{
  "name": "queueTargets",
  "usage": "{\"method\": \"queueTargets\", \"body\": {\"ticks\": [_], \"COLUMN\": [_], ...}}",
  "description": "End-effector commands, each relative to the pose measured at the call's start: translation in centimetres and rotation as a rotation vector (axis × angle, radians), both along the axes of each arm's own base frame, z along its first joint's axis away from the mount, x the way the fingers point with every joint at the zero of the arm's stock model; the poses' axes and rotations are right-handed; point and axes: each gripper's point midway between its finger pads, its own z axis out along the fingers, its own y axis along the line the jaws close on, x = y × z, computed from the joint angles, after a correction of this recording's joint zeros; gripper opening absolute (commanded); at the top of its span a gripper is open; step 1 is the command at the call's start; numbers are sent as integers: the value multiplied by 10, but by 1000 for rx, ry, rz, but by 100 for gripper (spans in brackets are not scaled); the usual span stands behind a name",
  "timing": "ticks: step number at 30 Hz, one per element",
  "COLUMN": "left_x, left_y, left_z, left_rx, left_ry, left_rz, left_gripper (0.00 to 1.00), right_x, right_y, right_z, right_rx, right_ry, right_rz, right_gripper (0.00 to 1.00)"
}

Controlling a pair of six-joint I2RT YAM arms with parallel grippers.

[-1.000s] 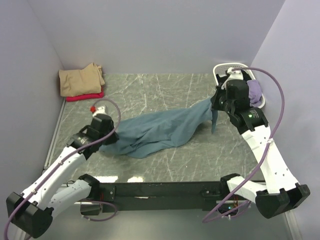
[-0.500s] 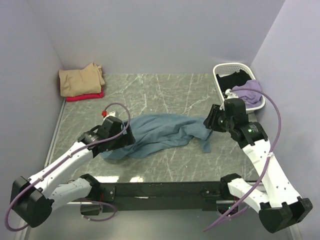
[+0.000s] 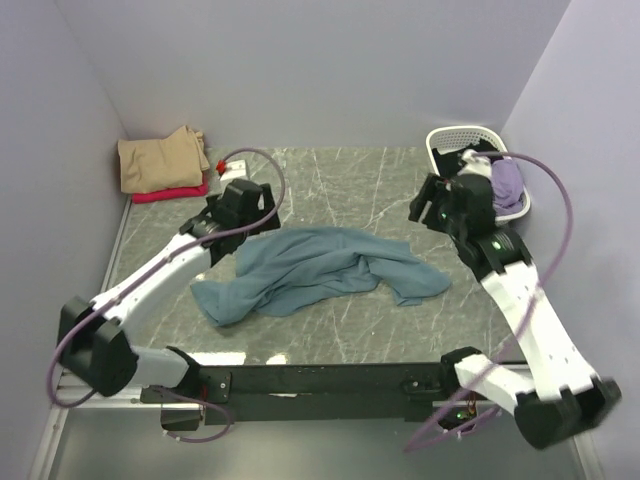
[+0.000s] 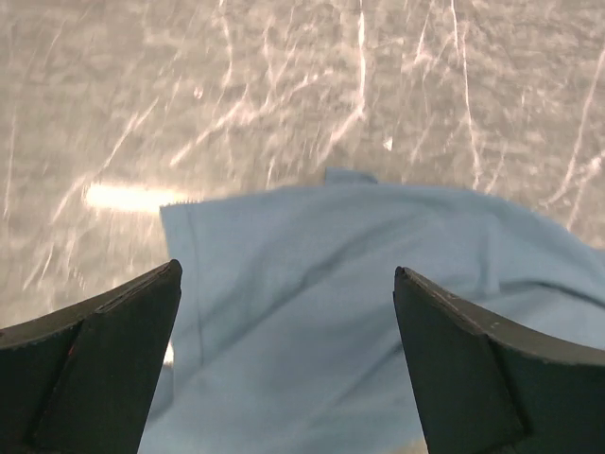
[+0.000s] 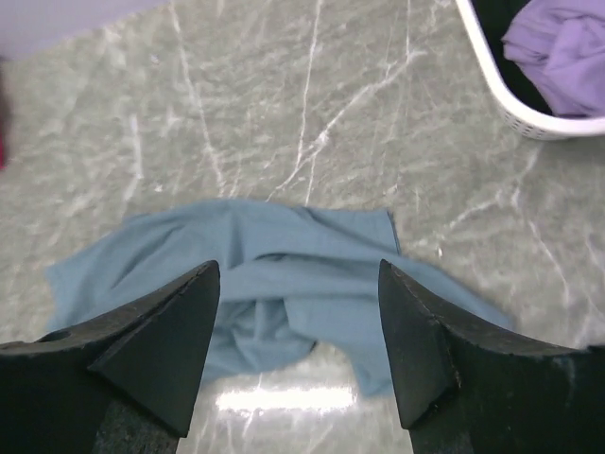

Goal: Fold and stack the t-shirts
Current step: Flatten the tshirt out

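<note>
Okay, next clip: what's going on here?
Neither arm holds anything. The teal-blue t-shirt lies crumpled mid-table, with the left gripper and right gripper both open and clear of it. A folded tan t-shirt sits on a red t-shirt in the far left corner; a lilac t-shirt waits in the white basket.

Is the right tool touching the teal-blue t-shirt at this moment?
Apart. The right wrist view shows the right tool open and empty, with the teal-blue t-shirt lying crumpled well below it.
</note>
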Motion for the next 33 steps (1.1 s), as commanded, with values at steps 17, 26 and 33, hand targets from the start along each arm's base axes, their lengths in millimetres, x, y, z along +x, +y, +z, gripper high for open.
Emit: {"method": "queueTargets", "body": {"ticks": [17, 26, 33], "left_x": [67, 56, 56], "left_y": [40, 50, 40], "left_z": [-140, -166, -181], "left_rx": [87, 114, 72], "left_ry": [250, 324, 362], "left_rz": [72, 75, 4], "left_gripper": [100, 99, 99], "right_x": [86, 86, 82], "right_y": [29, 24, 21], "right_z": [-62, -67, -68], "right_rx": [-49, -49, -49], "right_ry": [102, 118, 121], "right_rz": [103, 94, 85], "right_gripper": [73, 73, 73]}}
